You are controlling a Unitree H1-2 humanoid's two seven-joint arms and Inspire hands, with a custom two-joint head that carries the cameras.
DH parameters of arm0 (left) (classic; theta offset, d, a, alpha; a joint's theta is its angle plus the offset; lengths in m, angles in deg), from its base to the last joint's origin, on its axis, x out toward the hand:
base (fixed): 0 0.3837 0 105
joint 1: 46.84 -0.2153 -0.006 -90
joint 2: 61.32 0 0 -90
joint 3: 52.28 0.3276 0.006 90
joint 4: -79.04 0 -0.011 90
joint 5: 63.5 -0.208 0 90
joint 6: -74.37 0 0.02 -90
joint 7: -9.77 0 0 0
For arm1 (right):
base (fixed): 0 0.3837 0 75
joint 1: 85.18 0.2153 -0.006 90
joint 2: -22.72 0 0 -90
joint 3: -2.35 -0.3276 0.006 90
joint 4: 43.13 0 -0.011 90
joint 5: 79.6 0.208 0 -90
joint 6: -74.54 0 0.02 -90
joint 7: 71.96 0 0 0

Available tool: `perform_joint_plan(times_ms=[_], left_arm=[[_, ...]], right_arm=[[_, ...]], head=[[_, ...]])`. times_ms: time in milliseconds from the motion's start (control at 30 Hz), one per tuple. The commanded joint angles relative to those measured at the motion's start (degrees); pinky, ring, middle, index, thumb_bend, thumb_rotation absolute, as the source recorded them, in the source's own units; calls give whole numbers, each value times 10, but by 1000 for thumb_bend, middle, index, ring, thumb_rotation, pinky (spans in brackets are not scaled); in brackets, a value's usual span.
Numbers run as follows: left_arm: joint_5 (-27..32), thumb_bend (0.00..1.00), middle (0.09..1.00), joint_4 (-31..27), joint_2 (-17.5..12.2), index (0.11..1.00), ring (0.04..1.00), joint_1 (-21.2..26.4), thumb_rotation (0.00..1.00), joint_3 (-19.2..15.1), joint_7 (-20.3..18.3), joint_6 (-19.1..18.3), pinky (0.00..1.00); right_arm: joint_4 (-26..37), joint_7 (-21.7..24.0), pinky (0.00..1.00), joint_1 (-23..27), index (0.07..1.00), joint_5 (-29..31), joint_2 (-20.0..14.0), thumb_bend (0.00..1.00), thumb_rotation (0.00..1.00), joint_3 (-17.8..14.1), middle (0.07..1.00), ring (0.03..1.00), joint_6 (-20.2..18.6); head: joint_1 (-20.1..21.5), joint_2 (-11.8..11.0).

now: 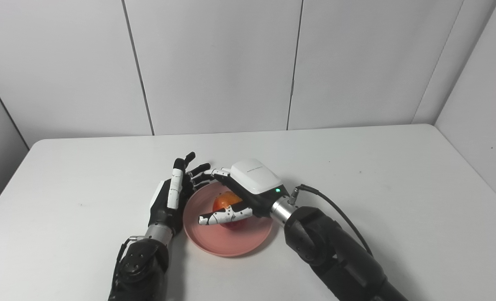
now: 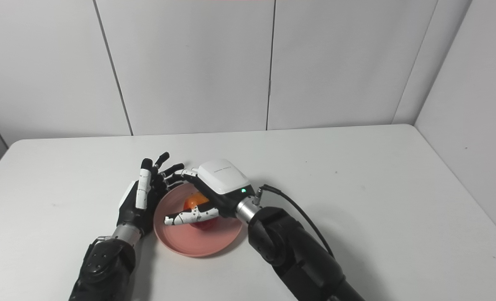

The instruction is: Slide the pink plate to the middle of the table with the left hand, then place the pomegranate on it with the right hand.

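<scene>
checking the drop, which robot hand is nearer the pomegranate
Right. The right robot hand is over the pomegranate, fingers around it; the left robot hand stands open beside the pink plate.

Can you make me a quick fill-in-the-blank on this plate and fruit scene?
1. The pomegranate sits over the ____ plate.
2. The hand over the pomegranate is the ____ hand.
3. The left hand stands at the plate's ____ edge with fingers apart.
4. The table is ____ in colour.

Missing words: pink; right; left; white
</scene>
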State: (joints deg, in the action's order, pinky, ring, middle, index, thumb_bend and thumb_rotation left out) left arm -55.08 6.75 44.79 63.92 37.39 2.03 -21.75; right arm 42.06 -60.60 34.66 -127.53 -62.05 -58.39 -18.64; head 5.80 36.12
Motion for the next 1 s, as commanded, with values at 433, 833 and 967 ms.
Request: perform_joint_plan(times_ms=[433,833,967], left_arm=[[-7,988,809,-15,24,910,801,10,886,-28,48,52,769],[-144,917,997,32,20,999,1000,17,1000,-25,177,187,1000],[-129,959,1000,30,19,1000,1000,16,999,-25,163,141,1000]], right_arm=[[36,-126,514,-15,774,100,41,892,1000,-145,753,645,9],[-76,-138,812,-47,858,409,148,880,1000,-325,849,851,3],[-123,-168,907,-55,879,442,161,831,1000,-348,887,887,52]], head=[[0,2],[-3,5],[-4,6]])
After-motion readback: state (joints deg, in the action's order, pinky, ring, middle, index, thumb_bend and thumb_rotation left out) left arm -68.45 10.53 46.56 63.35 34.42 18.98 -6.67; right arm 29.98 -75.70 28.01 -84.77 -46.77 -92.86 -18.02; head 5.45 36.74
